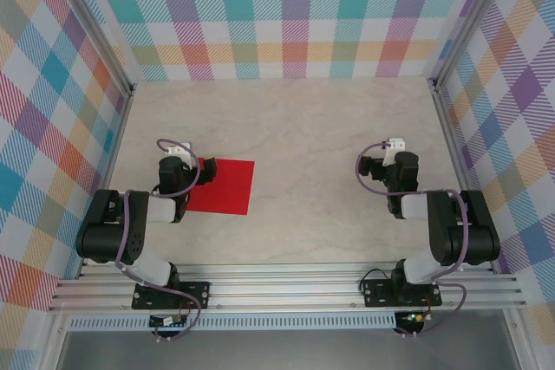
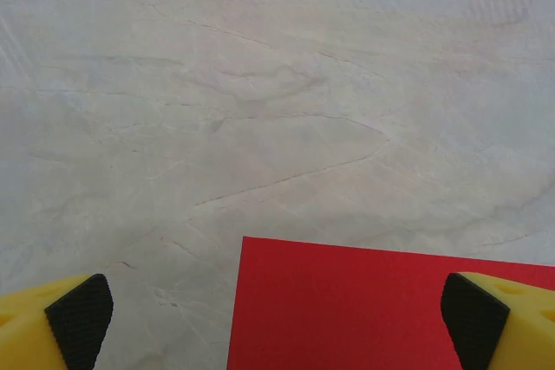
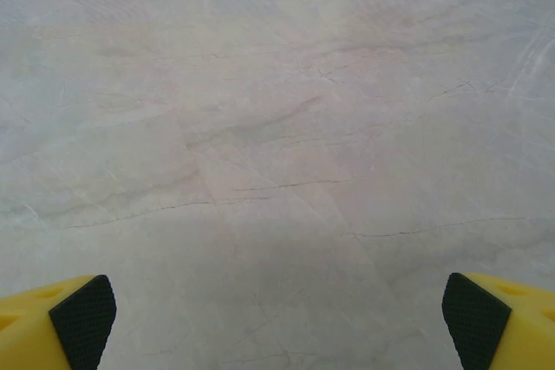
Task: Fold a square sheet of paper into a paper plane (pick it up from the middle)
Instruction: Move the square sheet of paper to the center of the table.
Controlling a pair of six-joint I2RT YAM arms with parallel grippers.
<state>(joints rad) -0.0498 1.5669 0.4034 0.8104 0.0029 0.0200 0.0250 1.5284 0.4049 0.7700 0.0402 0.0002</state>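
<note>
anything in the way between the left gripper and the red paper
Nothing visible stands between them. The left gripper is open directly above the red paper, whose corner shows between its fingers in the wrist view. The sheet lies flat and unfolded on the table, with nothing on top of it.

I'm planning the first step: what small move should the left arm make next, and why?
Probably shift the open left pincer toward the middle of the red paper: it lies flat, unfolded, and the pincer hangs over its edge.

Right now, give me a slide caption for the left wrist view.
Open left gripper framing the flat red paper on the marbled table.
</note>
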